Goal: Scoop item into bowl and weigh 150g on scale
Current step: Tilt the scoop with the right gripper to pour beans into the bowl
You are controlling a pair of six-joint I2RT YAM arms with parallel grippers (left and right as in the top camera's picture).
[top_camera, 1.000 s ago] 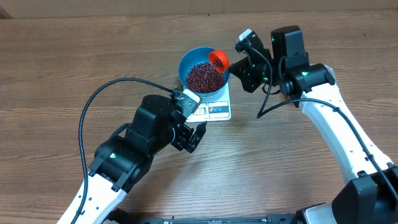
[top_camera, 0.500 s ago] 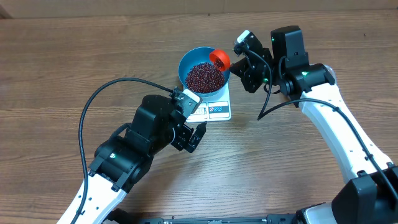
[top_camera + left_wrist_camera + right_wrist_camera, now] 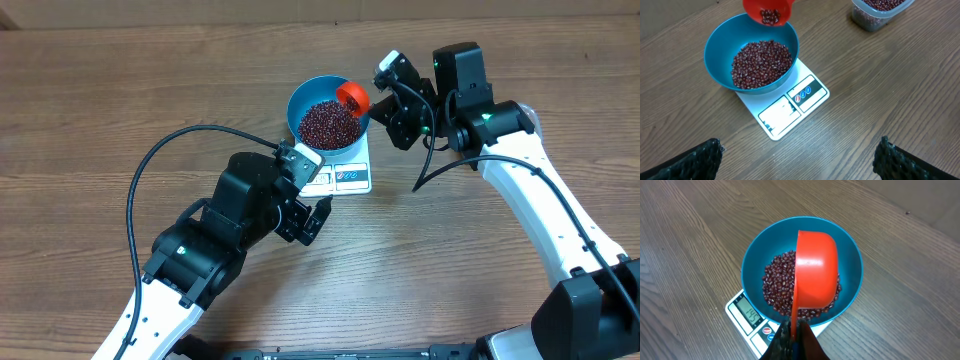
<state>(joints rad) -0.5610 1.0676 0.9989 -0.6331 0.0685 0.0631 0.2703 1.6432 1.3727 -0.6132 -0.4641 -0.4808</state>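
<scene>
Blue, round and deep, the plastic bowl (image 3: 300, 100) sits on the small flat white kitchen scale (image 3: 350, 177), on the brown wooden table (image 3: 100, 100). Lots of tiny dark red-brown beans (image 3: 330, 122) fill the bottom of the bowl.

The right arm reaches in from the right side, with its wrist bent toward the bowl. The right gripper (image 3: 792, 335) is closed tight on the thin handle of a round orange-red plastic scoop (image 3: 815, 270). The scoop is tipped over the bowl's far rim, and a few beans sit inside it.

The left arm is bent high over the table, just in front of the scale. The left gripper (image 3: 305, 223) points at the scale. Its fingers are spread wide apart and hold nothing.

A clear plastic tub (image 3: 880, 12) with more beans stands off to the side, well apart from the scale.
</scene>
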